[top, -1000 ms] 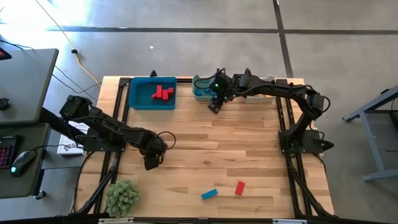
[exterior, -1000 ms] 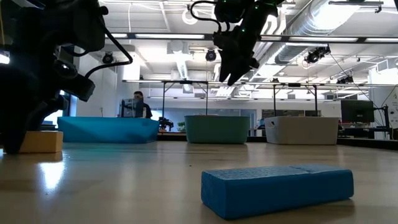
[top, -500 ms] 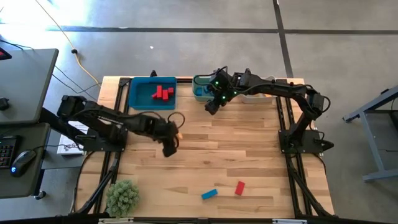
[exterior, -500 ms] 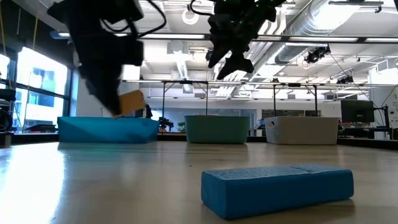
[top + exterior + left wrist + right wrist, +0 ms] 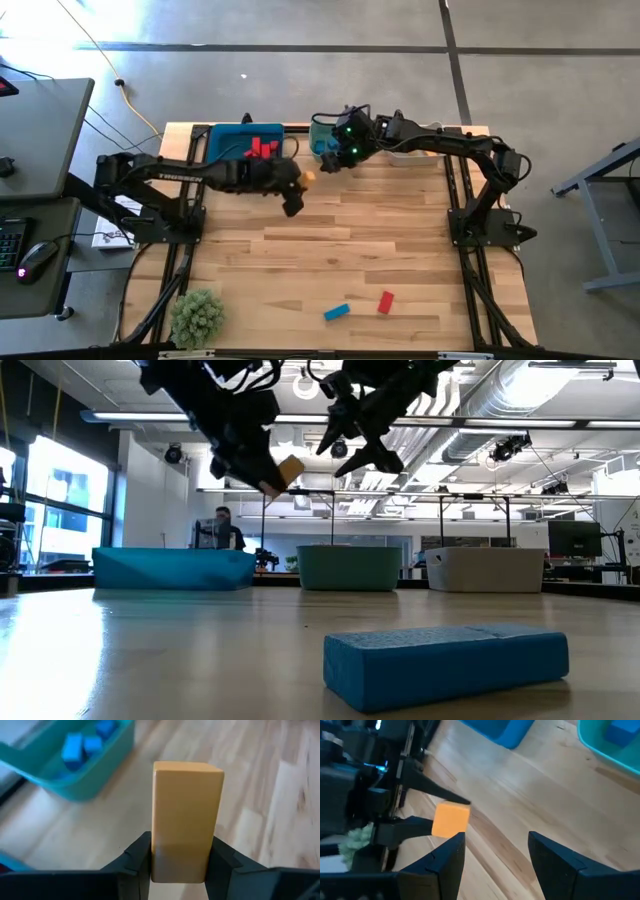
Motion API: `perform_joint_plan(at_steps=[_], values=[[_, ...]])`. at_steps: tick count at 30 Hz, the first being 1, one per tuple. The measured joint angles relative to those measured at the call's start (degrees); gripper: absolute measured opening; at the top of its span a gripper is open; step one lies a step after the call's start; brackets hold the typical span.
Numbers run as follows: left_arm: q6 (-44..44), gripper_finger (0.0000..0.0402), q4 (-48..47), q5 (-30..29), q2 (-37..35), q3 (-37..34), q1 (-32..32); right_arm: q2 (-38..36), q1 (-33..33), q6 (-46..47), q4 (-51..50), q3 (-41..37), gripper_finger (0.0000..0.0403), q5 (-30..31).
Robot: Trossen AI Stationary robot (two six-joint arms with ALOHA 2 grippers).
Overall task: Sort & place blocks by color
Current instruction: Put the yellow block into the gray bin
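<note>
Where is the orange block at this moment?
The orange block is off the table, held in the left gripper, between the blue bin and the teal bin.

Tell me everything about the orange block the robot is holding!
The orange block is a short, plain bar with flat faces and square corners; it looks like painted wood. The left gripper is shut on its lower part, one dark finger on each side, so it sticks out past the fingers. It hangs in the air, well above the table, near the teal bin that has blue blocks inside. Nothing else touches it. The right gripper is open close by.
</note>
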Motion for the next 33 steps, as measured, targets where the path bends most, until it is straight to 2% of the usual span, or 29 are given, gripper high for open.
perform_joint_plan(at_steps=[11, 18, 33], values=[[7.39, 0.0106, 2.99, -0.16, 2.99, 1.77, 2.88, 0.00, 0.04, 5.46, 2.65, 0.00, 0.0204, 0.52], [8.40, 0.0106, 4.96, 0.94, 5.23, 1.77, 1.61, 0.67, 1.56, 6.71, 2.09, 0.00, 0.0204, 0.90], [8.43, 0.0106, 8.57, 0.91, 5.38, 1.77, 0.23, 3.55, 4.37, 8.27, 3.53, 0.02, 0.0204, 2.61]])
